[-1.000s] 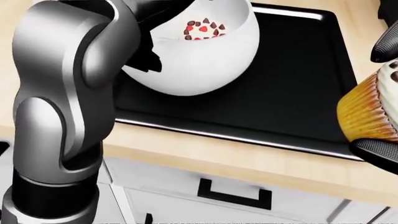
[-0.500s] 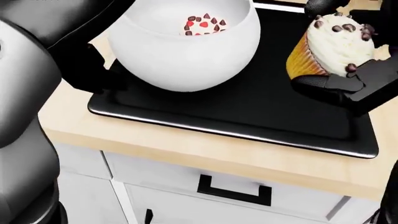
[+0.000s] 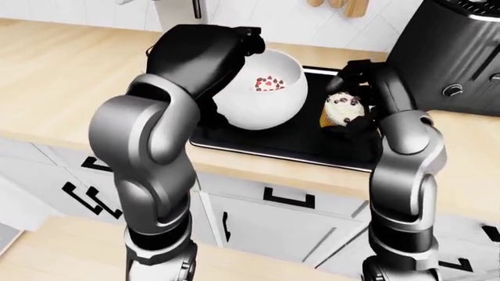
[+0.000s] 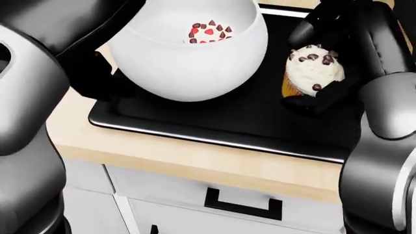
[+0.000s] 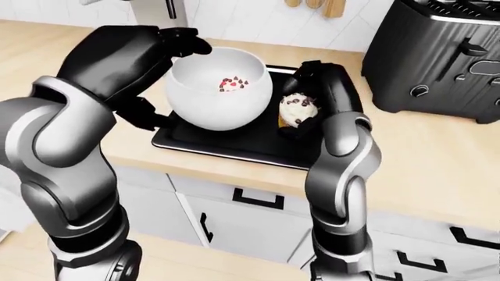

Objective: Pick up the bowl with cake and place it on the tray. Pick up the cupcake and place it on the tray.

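A white bowl (image 4: 188,58) with a cake topped in red and chocolate bits stands on the left part of the black tray (image 4: 247,117). My left hand (image 5: 170,79) is open beside its left side. A cupcake (image 4: 312,73) with white frosting and chocolate chips, in a yellow wrapper, sits in my right hand (image 5: 300,99), which is shut round it over the tray's right part, just above the surface.
The tray lies on a wooden counter (image 5: 47,52). A black toaster (image 5: 438,58) stands on the counter to the tray's right. Under the counter are white drawers with black handles (image 4: 244,202). Utensils hang on the wall at the top of the eye views.
My right hand has carried the cupcake leftward from the view's right edge to over the tray. My left hand has let go of the bowl. The head view has shifted a little.
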Controlling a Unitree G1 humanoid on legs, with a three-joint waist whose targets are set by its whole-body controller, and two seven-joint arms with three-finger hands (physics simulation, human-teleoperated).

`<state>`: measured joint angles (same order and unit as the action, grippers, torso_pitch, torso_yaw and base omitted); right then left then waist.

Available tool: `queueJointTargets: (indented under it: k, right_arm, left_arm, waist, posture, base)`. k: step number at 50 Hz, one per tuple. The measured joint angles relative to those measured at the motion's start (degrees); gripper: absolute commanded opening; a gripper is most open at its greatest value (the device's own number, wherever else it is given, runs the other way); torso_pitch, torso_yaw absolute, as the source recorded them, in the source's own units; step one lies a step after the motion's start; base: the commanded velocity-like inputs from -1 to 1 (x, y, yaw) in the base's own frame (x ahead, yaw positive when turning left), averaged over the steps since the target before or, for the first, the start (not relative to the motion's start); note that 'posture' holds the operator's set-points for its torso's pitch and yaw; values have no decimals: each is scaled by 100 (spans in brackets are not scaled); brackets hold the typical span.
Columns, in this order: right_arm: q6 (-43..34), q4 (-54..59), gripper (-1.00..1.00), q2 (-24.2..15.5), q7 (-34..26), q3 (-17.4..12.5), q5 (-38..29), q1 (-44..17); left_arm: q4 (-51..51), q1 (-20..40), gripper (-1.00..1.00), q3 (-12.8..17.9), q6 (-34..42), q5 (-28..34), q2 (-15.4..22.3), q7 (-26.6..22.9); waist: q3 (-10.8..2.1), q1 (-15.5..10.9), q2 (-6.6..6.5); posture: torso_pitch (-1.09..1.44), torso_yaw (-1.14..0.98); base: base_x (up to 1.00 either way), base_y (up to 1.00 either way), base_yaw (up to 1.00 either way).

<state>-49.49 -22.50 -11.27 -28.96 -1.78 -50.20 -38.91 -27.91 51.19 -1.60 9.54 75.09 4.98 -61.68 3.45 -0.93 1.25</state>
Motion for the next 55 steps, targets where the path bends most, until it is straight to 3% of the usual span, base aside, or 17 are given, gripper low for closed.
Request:
queueJointTargets:
  k: [7,10,14,34,45,55]
  right_arm:
    - [221,171,-95,62,95,-41,-176,49]
    - [290,154,-51,93,118,-71,-200,78]
    - [375,245,-27,132,169,-51,-194,148]
    - [499,274,6,247,151,16,-211,296]
    - [620,243,44,264,189,0,-183,416]
    - [532,71,42,186,-52,-7,-252,371]
  left_arm:
    - [27,-14,39,-4,11,-10,8,32]
    - [26,-4,38,-2,11,-18,13,23]
    - [38,41,37,37,23,-50,59,33]
    - [52,175,33,93,123,-198,235,-4]
    - [22,167,33,88,131,-179,218,-9]
    - [33,112,31,67,95,-178,179,22]
  waist:
    - [16,-11,1]
    - [5,-9,11]
    - [-5,-8,17]
    - [3,-18,8]
    - [-20,-9,11]
    - [-3,-10,7]
  posture:
    - [0,0]
    - [0,0]
    - [0,0]
    - [0,0]
    - [0,0]
    - [0,0]
  base:
    - [0,0,0]
    - [0,0,0]
    - [0,0,0]
    - [0,0,0]
    - [0,0,0]
    - [0,0,0]
